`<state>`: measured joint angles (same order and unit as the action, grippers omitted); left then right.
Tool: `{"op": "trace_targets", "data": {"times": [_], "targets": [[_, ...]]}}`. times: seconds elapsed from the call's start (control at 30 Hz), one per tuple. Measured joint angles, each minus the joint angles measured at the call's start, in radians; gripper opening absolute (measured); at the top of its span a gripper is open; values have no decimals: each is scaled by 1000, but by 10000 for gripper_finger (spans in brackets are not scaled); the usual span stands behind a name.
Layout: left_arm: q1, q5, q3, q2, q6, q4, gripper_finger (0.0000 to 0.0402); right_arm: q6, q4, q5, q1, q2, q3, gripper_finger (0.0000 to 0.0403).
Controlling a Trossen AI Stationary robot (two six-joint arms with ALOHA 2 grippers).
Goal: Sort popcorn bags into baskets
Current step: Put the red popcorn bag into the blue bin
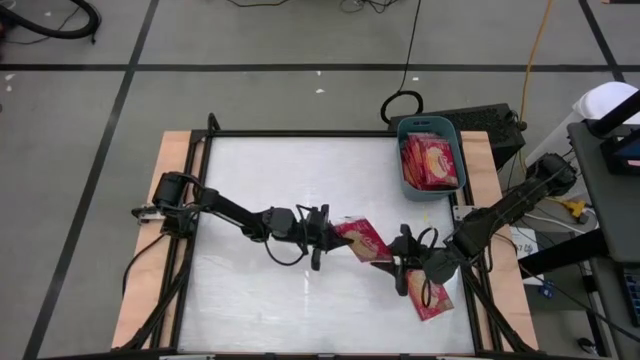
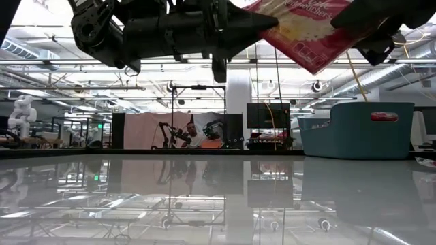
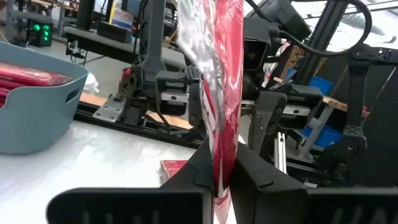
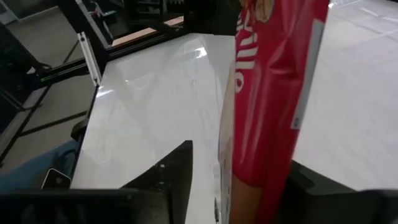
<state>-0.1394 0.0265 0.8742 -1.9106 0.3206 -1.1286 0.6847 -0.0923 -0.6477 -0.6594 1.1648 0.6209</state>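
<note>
Popcorn bag (image 1: 362, 240) hangs in the air between your two claws, over the middle of the surface (image 1: 270, 190) and a little toward the right side. Your left claw (image 1: 327, 236) is clamped tight on its left edge; in the left wrist view both dark fingers (image 3: 196, 171) press against the red film with no gap, and the bag (image 3: 217, 93) stands edge-on straight up from them. Your right claw (image 1: 400, 262) sits at the bag's other end with its fingers spread; in the right wrist view you can see white surface between one finger (image 4: 168, 171) and the bag (image 4: 273, 93), so it has no squeeze on the packet. From the low view the bag (image 2: 306, 30) is tilted and well clear of the surface, with the left arm stretched level toward it.

Just below the right claw, a second bag (image 1: 430, 297) lies flat on the surface near the front right corner.

Farther out, the blue bin (image 1: 405, 160) stands at the back right corner, wholly on the surface, with several red bags (image 1: 432, 162) stacked inside it. In the low view you see the bin (image 2: 354, 129) at the right, well apart from both claws.
</note>
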Motion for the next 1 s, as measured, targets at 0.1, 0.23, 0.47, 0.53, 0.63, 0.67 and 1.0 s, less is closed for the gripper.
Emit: {"op": "trace_targets", "data": {"times": [0.1, 0.23, 0.47, 0.53, 0.63, 0.67, 1.0], "targets": [[3, 1, 0, 0, 0, 0, 25, -10, 7, -18, -17, -3, 0, 141], [13, 27, 0, 0, -4, -3, 20, -16, 28, -47, -35, -29, 0, 115], [14, 28, 0, 0, -20, 4, 24, -7, 87, -123, -61, -85, 0, 51], [14, 27, 1, 1, -22, 13, 24, -18, 90, -142, -63, -92, 0, 27], [12, 27, 1, 2, -20, 9, 30, -40, 97, -151, -63, -105, 0, 9], [10, 26, 1, 3, -40, 6, 37, -42, 99, -156, -63, -112, 0, 11], [35, -77, 1, 231, -101, 509, 170, -11, 229, -294, -61, -291, 0, 6]]}}
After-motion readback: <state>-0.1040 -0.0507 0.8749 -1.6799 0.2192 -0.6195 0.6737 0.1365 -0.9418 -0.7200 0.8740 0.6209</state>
